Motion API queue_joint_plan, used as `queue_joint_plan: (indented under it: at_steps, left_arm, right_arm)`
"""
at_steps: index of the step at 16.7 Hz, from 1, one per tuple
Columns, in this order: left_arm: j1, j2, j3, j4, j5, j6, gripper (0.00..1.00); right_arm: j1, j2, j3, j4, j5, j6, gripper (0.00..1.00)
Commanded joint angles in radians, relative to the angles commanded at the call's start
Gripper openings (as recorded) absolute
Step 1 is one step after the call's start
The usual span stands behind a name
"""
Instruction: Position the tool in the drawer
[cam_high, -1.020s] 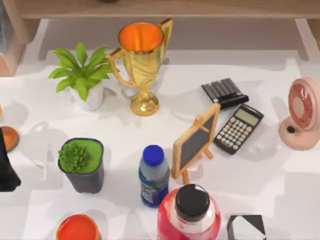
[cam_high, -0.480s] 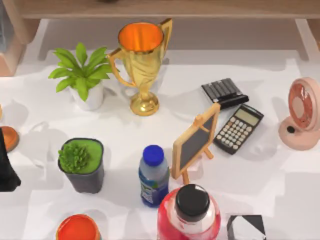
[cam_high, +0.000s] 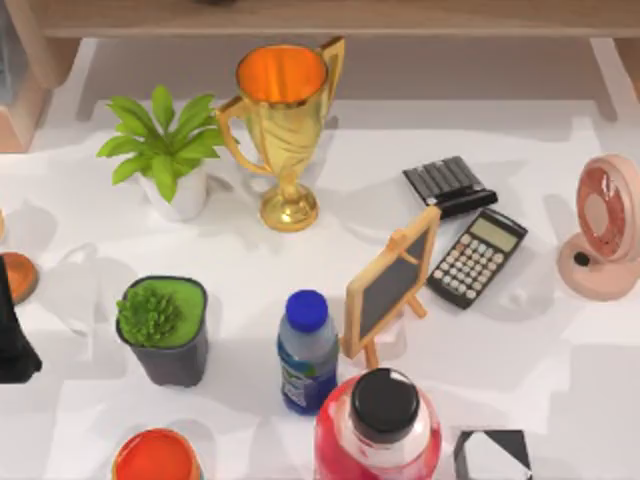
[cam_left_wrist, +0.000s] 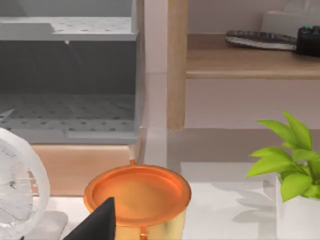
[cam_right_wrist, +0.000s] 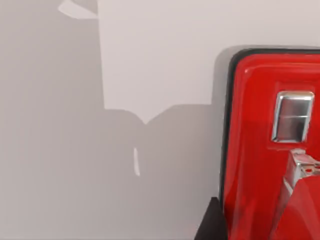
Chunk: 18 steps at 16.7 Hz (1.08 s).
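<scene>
A glossy red thing (cam_right_wrist: 260, 150) with a black rim and a silver latch (cam_right_wrist: 291, 116) lies on the white table close under my right wrist camera; I cannot tell if it is the tool. A dark corner (cam_right_wrist: 210, 222) of my right gripper juts in beside it. An open grey compartment with a perforated floor (cam_left_wrist: 70, 107), perhaps the drawer, stands at the table's far left, next to a wooden post (cam_left_wrist: 177, 65). My left arm (cam_high: 12, 335) stays at the left edge, one dark fingertip (cam_left_wrist: 100, 222) in front of an orange-topped gold cup (cam_left_wrist: 137, 192).
A gold trophy (cam_high: 283, 130), two potted plants (cam_high: 163, 150) (cam_high: 163, 325), a blue-capped bottle (cam_high: 306, 350), a small chalkboard easel (cam_high: 393, 280), two calculators (cam_high: 477, 257) (cam_high: 448, 183), a pink fan (cam_high: 603, 235), a red jar (cam_high: 380, 425) and a black-and-white block (cam_high: 492, 455) crowd the table. A wooden shelf (cam_high: 330, 18) runs along the back.
</scene>
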Motion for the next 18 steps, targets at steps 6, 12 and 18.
queue_joint_plan:
  at_steps: [6,12,18]
  left_arm:
    - [0.000,0.000,0.000,0.000,0.000,0.000,1.00]
    - [0.000,0.000,0.000,0.000,0.000,0.000,1.00]
    - [0.000,0.000,0.000,0.000,0.000,0.000,1.00]
  right_arm:
    - [-0.002,-0.038,0.040,-0.084,0.000,-0.001,0.00]
    - [-0.002,-0.071,0.071,-0.140,0.000,-0.001,0.00]
    - [-0.017,-0.105,0.168,-0.136,-0.003,-0.007,0.00]
